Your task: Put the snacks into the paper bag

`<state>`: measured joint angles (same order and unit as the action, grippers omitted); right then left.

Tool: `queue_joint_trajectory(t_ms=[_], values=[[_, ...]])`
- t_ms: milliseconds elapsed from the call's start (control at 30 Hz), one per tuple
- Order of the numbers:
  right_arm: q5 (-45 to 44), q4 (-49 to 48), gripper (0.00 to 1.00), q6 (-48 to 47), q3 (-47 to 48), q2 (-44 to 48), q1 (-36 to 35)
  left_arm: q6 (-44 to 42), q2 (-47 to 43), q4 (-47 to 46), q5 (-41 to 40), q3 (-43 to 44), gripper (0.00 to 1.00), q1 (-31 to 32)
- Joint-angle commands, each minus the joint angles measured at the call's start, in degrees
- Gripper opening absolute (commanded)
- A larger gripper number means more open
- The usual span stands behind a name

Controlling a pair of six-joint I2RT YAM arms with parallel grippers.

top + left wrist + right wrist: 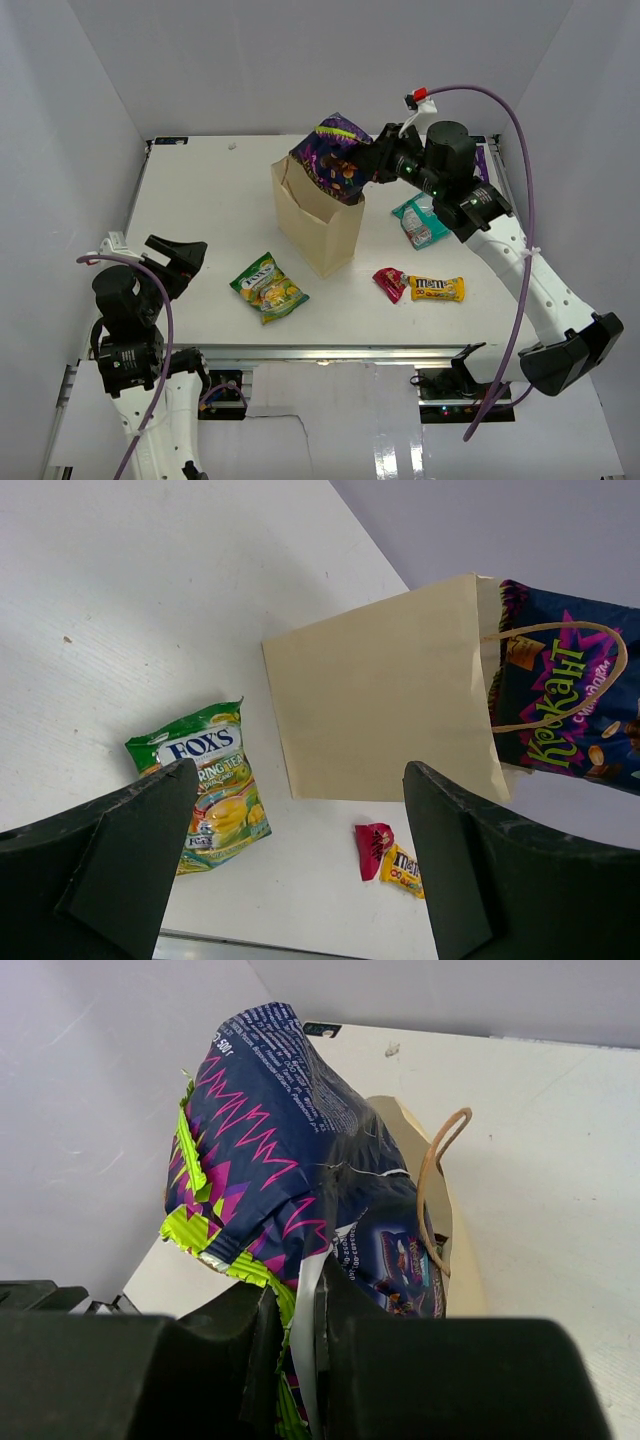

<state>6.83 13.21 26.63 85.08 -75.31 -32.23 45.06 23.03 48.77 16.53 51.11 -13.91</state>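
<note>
The tan paper bag (318, 225) stands upright mid-table; it also shows in the left wrist view (385, 695) and the right wrist view (462, 1270). My right gripper (372, 163) is shut on a dark blue packet (335, 158) with pink and green marks, held partly inside the bag's open mouth (290, 1160). A green-yellow packet (268, 286), a red-pink packet (389, 283), a yellow M&M's packet (437, 289) and a teal packet (421, 221) lie on the table. My left gripper (178, 262) is open and empty at the front left, apart from the green-yellow packet (205, 780).
The white table (200, 200) is walled by white panels at the back and both sides. Its front edge runs just below the green-yellow packet and the M&M's packet (403, 870). The right arm reaches over the teal packet.
</note>
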Motion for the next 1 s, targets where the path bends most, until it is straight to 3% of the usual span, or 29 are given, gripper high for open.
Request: queue_joint_trajectory(t_ms=[0,433,567,600,700,867,967], values=[[1.3,-12.5,0.08,1.1,0.5,4.6,0.0,0.1,-0.4,-1.1,0.8,-0.2,0.94,-0.2],[8.2,-17.1,0.09,-4.2,-5.0,3.3,-0.7,2.8,1.0,-2.5,5.4,-5.1,0.94,-0.2],[9.3,-17.9,0.29,-7.0,-4.7,1.1,-1.3,5.1,1.8,-2.6,8.6,-9.0,0.94,-0.2],[9.7,-18.0,0.40,-7.4,-4.7,0.9,-1.9,6.6,1.7,-2.6,9.6,-9.9,0.94,-0.2],[11.2,-18.7,0.53,-9.2,-4.7,0.2,-2.7,8.5,0.9,-2.5,11.0,-13.7,0.94,-0.2],[16.0,-19.7,0.57,-11.6,-4.7,0.0,-3.2,11.5,2.6,-2.1,14.9,-20.5,0.94,-0.2],[24.6,-19.5,0.65,-16.8,-3.5,0.2,-3.2,11.5,4.0,-2.1,15.5,-22.6,0.94,-0.2]])
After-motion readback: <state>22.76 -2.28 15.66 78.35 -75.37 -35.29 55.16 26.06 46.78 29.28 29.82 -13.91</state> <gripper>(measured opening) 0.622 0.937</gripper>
